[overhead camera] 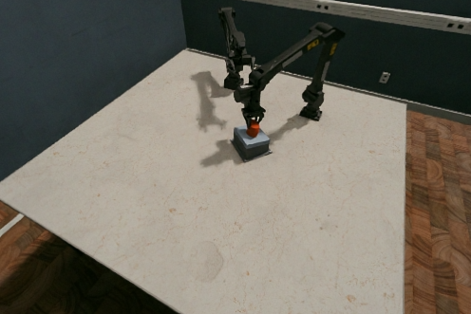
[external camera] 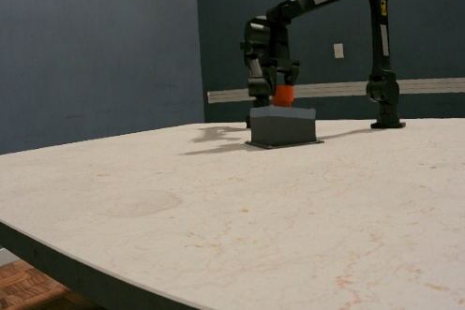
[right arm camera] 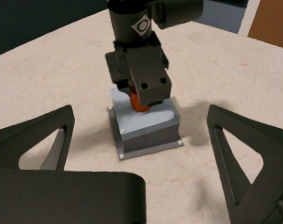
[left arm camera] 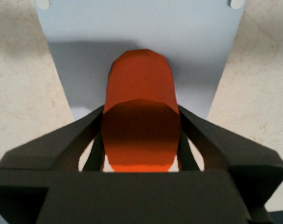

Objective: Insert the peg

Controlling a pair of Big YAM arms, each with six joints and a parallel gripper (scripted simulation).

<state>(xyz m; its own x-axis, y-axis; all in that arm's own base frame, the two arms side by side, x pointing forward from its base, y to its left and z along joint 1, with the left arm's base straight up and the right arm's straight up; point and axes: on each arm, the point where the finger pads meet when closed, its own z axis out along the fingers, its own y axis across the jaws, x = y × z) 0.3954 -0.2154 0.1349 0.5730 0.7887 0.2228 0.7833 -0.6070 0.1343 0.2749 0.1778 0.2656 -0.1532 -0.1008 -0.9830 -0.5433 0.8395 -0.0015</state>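
Orange, thick and many-sided, the peg (overhead camera: 254, 129) (external camera: 282, 96) (left arm camera: 141, 112) (right arm camera: 139, 102) is in my left gripper (overhead camera: 253, 121) (external camera: 284, 85) (left arm camera: 141, 112) (right arm camera: 140, 91), pinched between its two black fingers. The peg is right at the top of the flat pale blue-gray plate (overhead camera: 244, 138) (external camera: 302, 112) (left arm camera: 207, 55) (right arm camera: 142, 124), and much of it sticks up above. I can't tell if its tip is in the hole, because the peg hides most of that spot. The plate tops a dark gray box (overhead camera: 255, 152) (external camera: 286, 131) (right arm camera: 152, 140) on the cream stone table (overhead camera: 304, 208) (external camera: 234, 224) (left arm camera: 264, 80) (right arm camera: 82, 65). From the top view, my left arm reaches in from the far right. My right gripper is wide open and has let go of everything.
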